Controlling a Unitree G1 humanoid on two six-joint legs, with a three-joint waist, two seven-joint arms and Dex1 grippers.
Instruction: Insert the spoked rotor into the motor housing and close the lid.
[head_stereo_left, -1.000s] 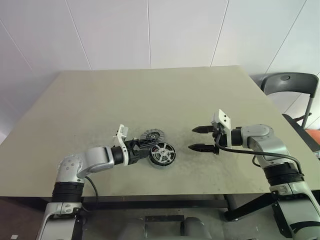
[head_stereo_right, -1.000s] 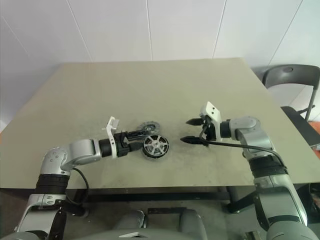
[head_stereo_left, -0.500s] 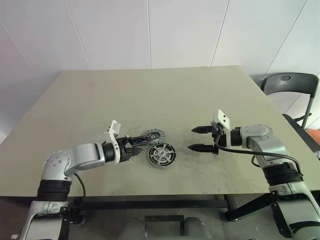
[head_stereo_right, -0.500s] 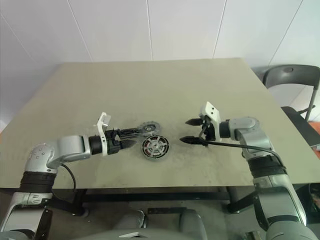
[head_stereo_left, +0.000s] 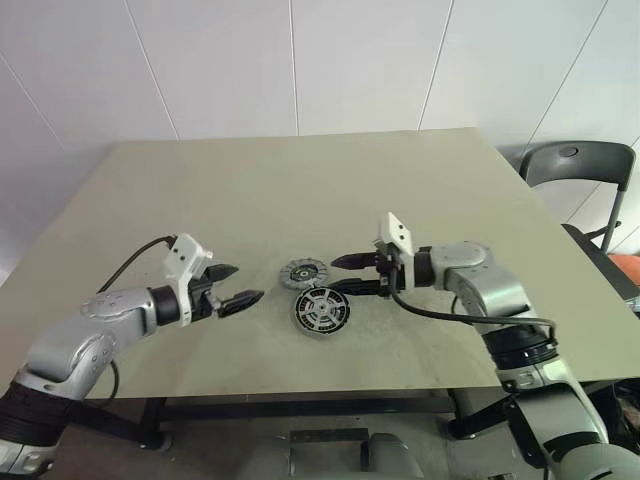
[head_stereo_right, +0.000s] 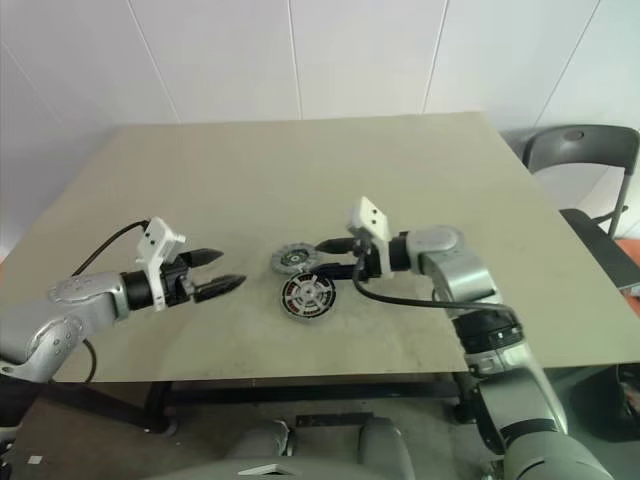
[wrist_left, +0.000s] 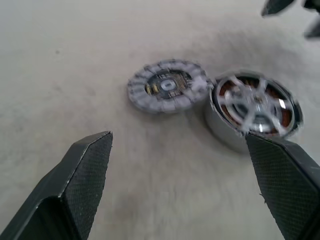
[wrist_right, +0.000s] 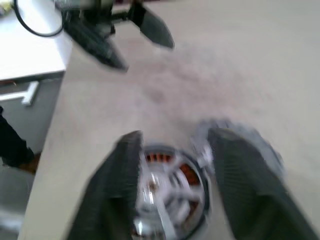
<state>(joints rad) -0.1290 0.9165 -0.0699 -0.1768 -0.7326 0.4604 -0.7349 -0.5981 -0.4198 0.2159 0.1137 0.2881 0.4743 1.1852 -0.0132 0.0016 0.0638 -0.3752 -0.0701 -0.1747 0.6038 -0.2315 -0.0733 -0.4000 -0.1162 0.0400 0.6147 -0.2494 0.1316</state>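
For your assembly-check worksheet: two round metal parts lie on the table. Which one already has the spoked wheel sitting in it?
The motor housing, nearer the table's front edge: the spoked rotor sits in it over copper windings. The lid beside it is a flat ribbed grey disc.

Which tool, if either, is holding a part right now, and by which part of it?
Neither. The left tool is open over bare table; the right tool hovers by the lid and the motor housing, gripping nothing.
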